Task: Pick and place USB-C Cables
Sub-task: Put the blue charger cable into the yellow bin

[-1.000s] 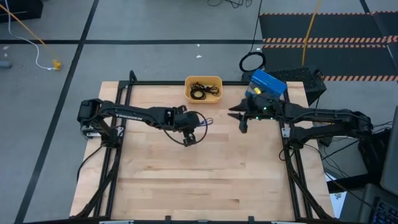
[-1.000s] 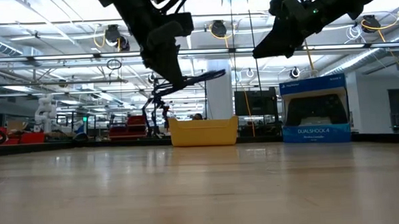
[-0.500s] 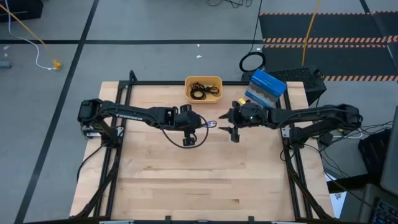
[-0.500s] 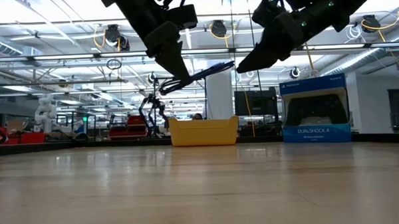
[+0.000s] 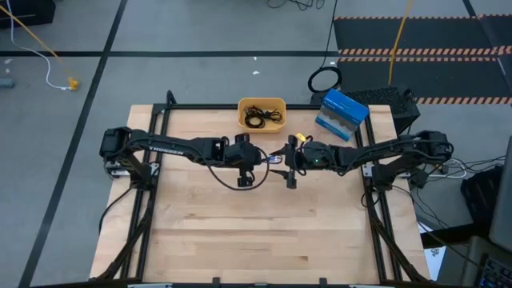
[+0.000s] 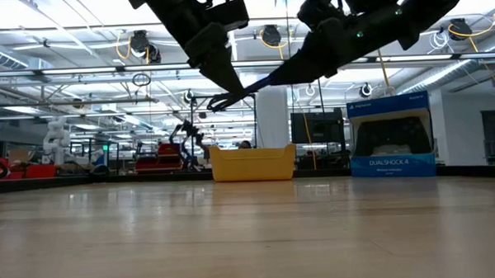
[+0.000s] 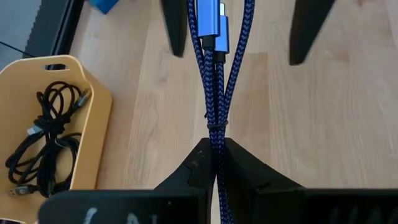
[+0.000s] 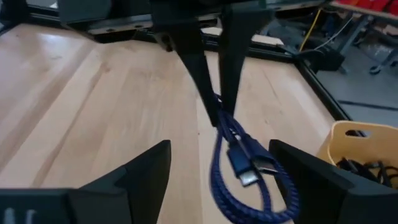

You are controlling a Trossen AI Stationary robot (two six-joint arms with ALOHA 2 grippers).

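Observation:
A short purple-blue USB-C cable [image 7: 214, 81], folded into a bundle, hangs in the air over the table's middle, a little toward its far edge. My left gripper [image 7: 216, 146] is shut on it. My right gripper [image 8: 219, 149] is open, with one finger on each side of the cable's connector end [image 8: 249, 168], touching nothing. In the high view the two grippers meet tip to tip, left gripper [image 5: 258, 160] and right gripper [image 5: 290, 160]. Two coiled black cables [image 5: 258, 116] lie in the yellow bin [image 5: 276, 104]. My left gripper pinches the folded cable's strands [image 7: 216, 134] between its two fingers, just behind a small tie. The fingers slant steeply down and toward the table's right, lying along the cable. The cable sticks out past the fingertips, lifted clear of the table, with its connectors [image 7: 211, 22] at the far end.
The yellow bin [image 6: 252, 163] stands at the table's far edge. To its right is a blue box [image 5: 342, 112]. Bare wood [image 5: 256, 232] fills the near half of the table. A black frame [image 5: 160, 120] borders the table top.
My right gripper has travelled toward the table's left and come up to the cable's free end, its fingers now on either side of it. My left gripper has shifted slightly toward the right with the cable, which still sticks out clear of the table.

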